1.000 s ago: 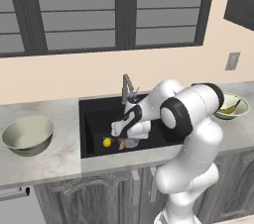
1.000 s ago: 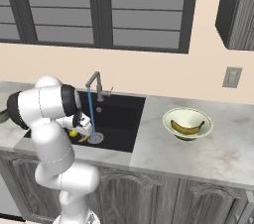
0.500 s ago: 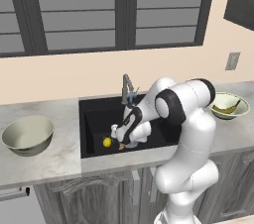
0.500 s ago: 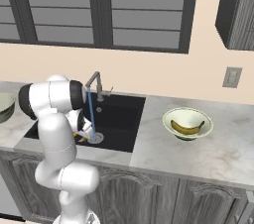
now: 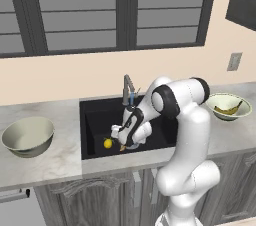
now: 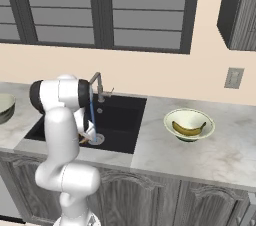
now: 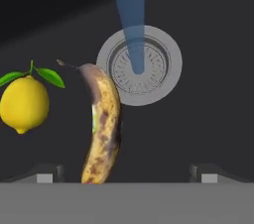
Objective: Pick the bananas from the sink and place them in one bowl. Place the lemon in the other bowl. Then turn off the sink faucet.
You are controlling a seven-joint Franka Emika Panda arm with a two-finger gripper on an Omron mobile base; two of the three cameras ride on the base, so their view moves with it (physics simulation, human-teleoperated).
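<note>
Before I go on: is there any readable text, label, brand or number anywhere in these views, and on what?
None: no words, numbers or brand marks can be read in any view.
Banana in the sink: dark blotches only, no sticker.
Lemon: plain skin.
Bowl with the other banana: unmarked.
Wall plate: blank.

A yellow banana [image 7: 102, 129] blotched dark brown and a bright yellow lemon [image 7: 24, 105] with green leaves lie in a black sink [image 7: 208, 69] with a silver drain [image 7: 139, 65]; pale marble worktop [image 6: 200, 157].
</note>
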